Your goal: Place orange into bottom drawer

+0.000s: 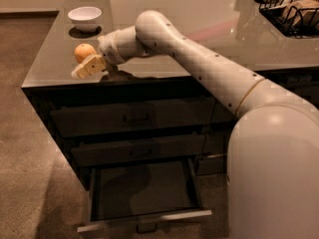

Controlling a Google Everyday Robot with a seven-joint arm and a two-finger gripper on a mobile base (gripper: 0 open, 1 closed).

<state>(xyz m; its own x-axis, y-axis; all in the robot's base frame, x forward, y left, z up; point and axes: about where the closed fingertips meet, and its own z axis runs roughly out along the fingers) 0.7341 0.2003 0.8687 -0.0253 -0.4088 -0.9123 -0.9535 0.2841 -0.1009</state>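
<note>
The orange [84, 51] sits on the dark countertop near its front left corner. My gripper [88, 66] is at the end of the white arm, just in front of the orange and to its right. It is close against the orange and low over the counter's front edge. The bottom drawer [144, 189] of the dark cabinet is pulled open below, and its dark flat interior shows nothing in it. The two drawers above it are shut.
A white bowl [84, 18] stands on the counter behind the orange. A black wire basket [291, 9] with items sits at the far right of the counter. My white base [274, 183] stands right of the open drawer. Brown floor lies to the left.
</note>
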